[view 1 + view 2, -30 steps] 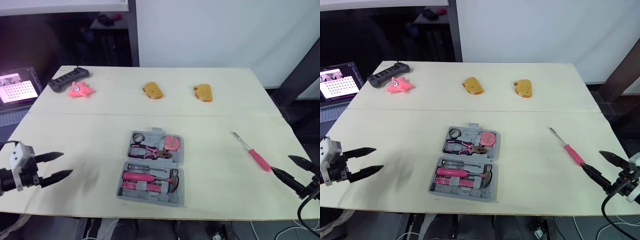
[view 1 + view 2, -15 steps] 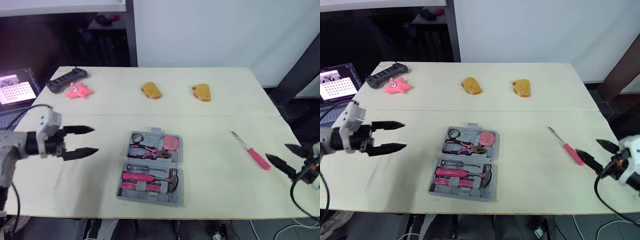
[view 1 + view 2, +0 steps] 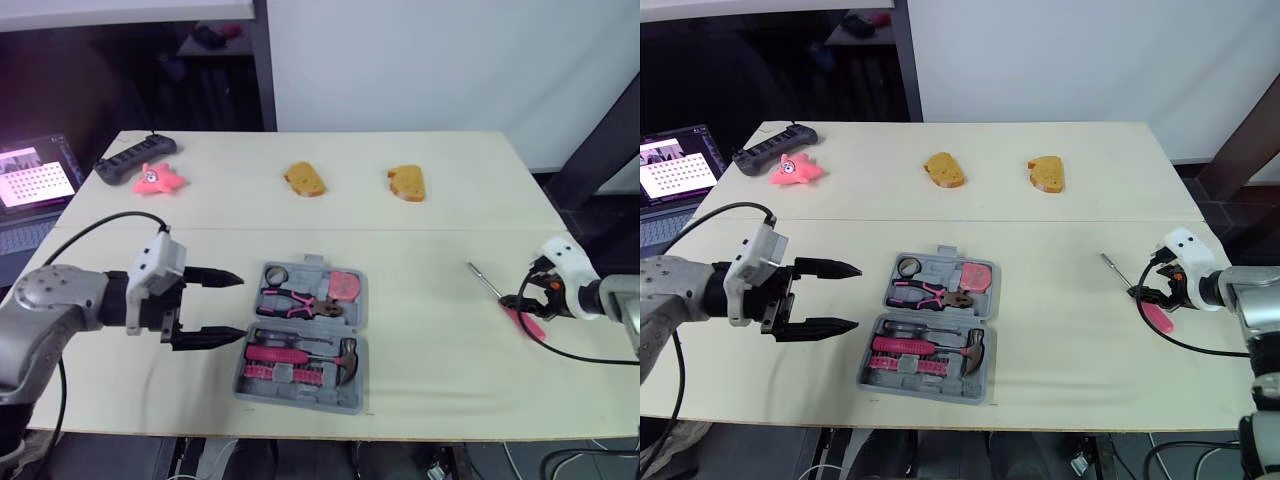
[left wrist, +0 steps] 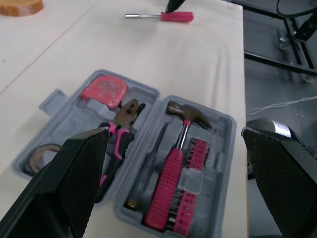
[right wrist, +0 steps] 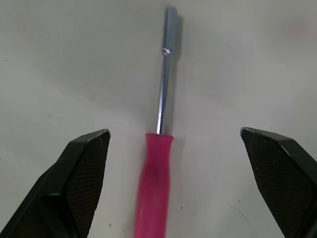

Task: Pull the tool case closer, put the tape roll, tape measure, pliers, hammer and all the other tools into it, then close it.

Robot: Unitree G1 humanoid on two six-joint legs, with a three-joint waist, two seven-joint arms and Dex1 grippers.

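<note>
Your case (image 3: 305, 335) lies open and flat on the surface (image 3: 430, 385), centre, near the front edge. The far half holds the tape roll (image 3: 277, 274), pliers (image 3: 300, 300) and tape measure (image 3: 345, 286). The near half holds the hammer (image 3: 322, 352) and a row of bits (image 3: 285, 374).

Your left gripper (image 3: 242, 305) sits just left of the case with its fingers spread wide and pointing right at it. It holds nothing and is not touching the case.

Your right gripper (image 3: 1147, 294) is far right, low over the screwdriver (image 5: 153, 168), which lies loose on the surface well apart from the case.

The head views only show dark fingers around where the shaft meets the pink handle, so you cannot read the gap there. The right wrist view settles it. The fingers are wide apart, the handle lies between them with bare surface on both sides, and the metal shaft points away.

The left wrist view adds detail inside the case. A slim driver (image 4: 148, 163) lies in a slot beside the hammer, and the pliers' jaws lie next to the tape measure. It also catches the screwdriver beyond the case, with a tip of the right gripper over it.

The head views also show the far side. There are two bread pieces (image 3: 305, 180) (image 3: 407, 184), and at far left a pink toy (image 3: 158, 180) beside a power strip (image 3: 137, 158). A lit screen (image 3: 35, 178) sits off the surface's left edge.
</note>
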